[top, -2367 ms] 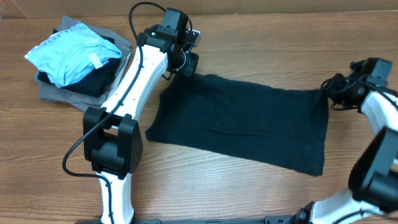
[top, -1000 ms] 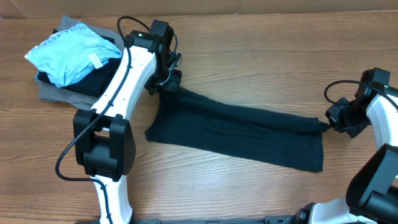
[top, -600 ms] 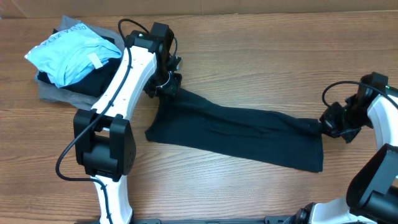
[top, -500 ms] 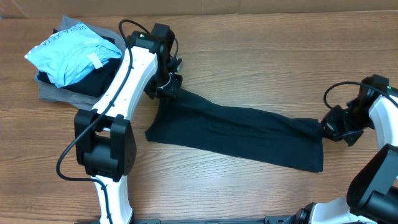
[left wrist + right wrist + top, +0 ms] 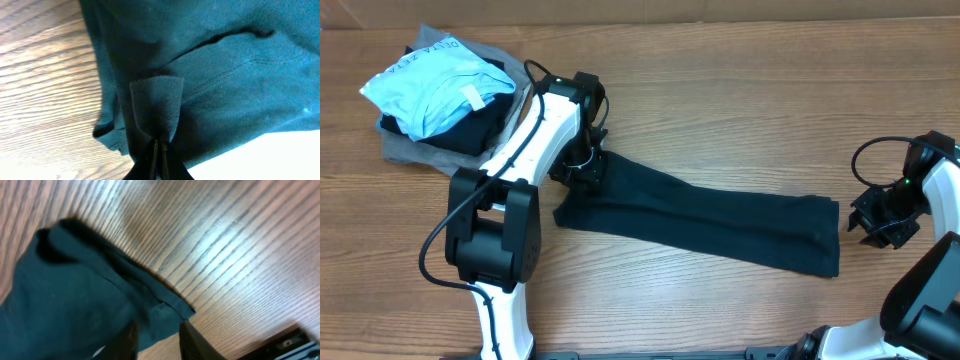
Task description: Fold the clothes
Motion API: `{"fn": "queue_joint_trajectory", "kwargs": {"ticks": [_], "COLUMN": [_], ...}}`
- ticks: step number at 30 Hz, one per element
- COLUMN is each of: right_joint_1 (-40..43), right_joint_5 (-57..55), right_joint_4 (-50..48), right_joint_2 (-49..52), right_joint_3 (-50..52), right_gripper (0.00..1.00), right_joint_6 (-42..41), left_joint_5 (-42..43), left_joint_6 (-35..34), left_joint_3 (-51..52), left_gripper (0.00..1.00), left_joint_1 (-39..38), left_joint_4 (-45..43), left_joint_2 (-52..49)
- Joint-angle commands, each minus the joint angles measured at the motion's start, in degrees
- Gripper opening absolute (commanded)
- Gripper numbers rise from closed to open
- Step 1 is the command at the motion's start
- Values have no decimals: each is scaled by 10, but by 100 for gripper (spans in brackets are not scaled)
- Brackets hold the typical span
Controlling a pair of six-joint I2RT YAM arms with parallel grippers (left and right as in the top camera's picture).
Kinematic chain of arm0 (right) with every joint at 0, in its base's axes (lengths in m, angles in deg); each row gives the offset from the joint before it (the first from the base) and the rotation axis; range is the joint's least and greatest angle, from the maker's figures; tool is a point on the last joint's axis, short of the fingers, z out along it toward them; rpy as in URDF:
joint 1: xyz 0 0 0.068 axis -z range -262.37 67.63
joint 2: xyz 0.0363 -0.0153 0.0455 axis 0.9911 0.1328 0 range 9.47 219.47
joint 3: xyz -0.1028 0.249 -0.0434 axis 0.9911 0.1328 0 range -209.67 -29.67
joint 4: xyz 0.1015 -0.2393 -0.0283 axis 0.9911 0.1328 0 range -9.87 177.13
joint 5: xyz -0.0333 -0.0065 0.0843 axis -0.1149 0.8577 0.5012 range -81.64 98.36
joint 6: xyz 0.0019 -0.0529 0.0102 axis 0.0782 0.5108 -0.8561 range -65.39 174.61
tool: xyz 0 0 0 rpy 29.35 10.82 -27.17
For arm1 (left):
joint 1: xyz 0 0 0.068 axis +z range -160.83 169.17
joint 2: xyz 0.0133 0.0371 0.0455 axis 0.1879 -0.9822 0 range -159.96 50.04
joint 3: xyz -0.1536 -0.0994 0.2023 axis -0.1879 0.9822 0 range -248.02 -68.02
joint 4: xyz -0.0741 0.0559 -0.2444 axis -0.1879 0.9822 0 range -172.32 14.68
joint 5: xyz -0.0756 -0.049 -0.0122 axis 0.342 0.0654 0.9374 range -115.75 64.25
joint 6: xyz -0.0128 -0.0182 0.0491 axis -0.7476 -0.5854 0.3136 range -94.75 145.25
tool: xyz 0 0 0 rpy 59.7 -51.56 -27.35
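Wood-grain table (image 5: 740,90) carries the black T-shirt (image 5: 720,215) in a long folded band across its middle; with the right gripper (image 5: 160,339) spread just off the right end, any tug from the left gripper (image 5: 159,147), pinched on the left corner, could drag the fold askew.

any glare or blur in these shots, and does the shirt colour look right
Overhead: even light, sharp, but the shirt is flat black with little detail. Left wrist: the shirt reads teal, with a blown-out white patch at lower right. Right wrist: a glare streak on the table; the frame is soft, the fingers most.
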Motion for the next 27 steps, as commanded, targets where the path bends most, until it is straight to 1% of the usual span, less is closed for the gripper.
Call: {"fn": "queue_joint_trajectory", "kwargs": {"ticks": [1,2,3,4,5,6,8,10,12,13,14,15,16,19,24,25,26,27], "right_joint_1": [1,1,1,1,1,1,2,6,10,10,10,10,10,10,10,10,10,10], "right_joint_5": [-12,-12,-12,-8,-7,-5,6,24,46,63,81,97,106,133,184,186,186,187], "right_joint_4": [-3,-6,-9,-17,-20,-30,-55,-82,-113,-126,-137,-146,-151,-170,-194,-202,-211,-215], "right_joint_2": [-6,-6,-6,-6,-6,-6,-6,-5,-5,-5,-5,-5,-5,-5,-5,-5,-5,-5], "right_joint_3": [4,7,11,20,24,32,46,59,76,84,93,101,107,126,167,176,184,189], "right_gripper": [31,32,39,50,51,55,60,67,78,87,94,98,99,100,96,92,84,69], "right_joint_6": [-3,-3,-3,-5,-5,-5,-5,-5,9,24,38,45,45,57,83,83,83,82], "left_joint_5": [-22,-21,-22,-22,-21,-17,-8,19,42,53,65,75,83,87,85,85,85,85], "left_joint_6": [-14,-15,-14,-14,-14,-14,-16,-13,0,5,16,26,33,39,40,40,40,40], "left_joint_3": [2,2,2,2,2,2,2,-2,-9,-14,-22,-30,-41,-83,-151,-161,-169,-173], "left_gripper": [15,27,36,41,43,44,40,38,38,38,38,38,37,36,36,37,37,37], "left_joint_1": [0,0,0,2,3,4,5,8,8,8,8,7,7,8,8,8,8,8], "left_joint_4": [1,1,1,0,0,-1,-2,-2,-1,1,5,12,19,44,62,63,63,64], "left_joint_2": [15,15,15,15,15,15,15,15,15,16,17,17,17,17,17,17,17,17]}}
